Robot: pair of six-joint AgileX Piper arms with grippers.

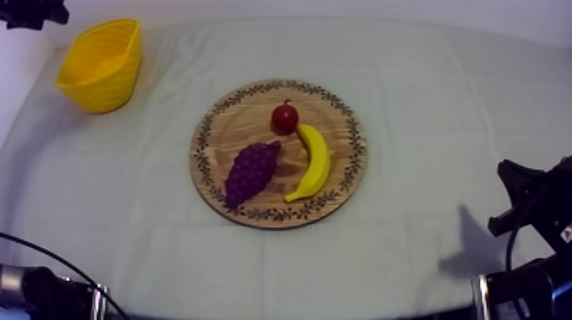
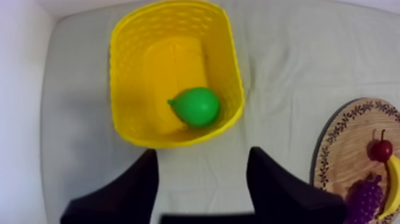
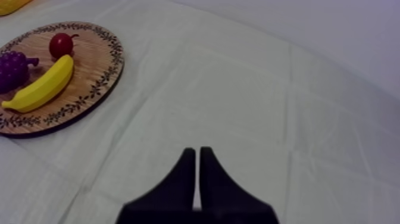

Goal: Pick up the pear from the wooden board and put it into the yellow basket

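Observation:
The green pear [image 2: 196, 107] lies inside the yellow basket [image 2: 128, 59], against its near wall. My left gripper [image 2: 202, 156] hangs open high above the table near the basket, nothing between its fingers. In the top view the basket [image 1: 128, 60] stands at the far left, with a black part of my left arm [image 1: 34, 13] above it. The round wooden board [image 1: 230, 119] sits mid-table. My right gripper [image 3: 197, 152] is shut on nothing, over bare cloth to the right of the board [image 3: 89, 59].
On the board lie a bunch of purple grapes [image 1: 252, 170], a banana [image 1: 315, 162] and a small red fruit [image 1: 284, 118]. My right arm [image 1: 536, 200] rests low at the table's right side. Open cloth lies between board and basket.

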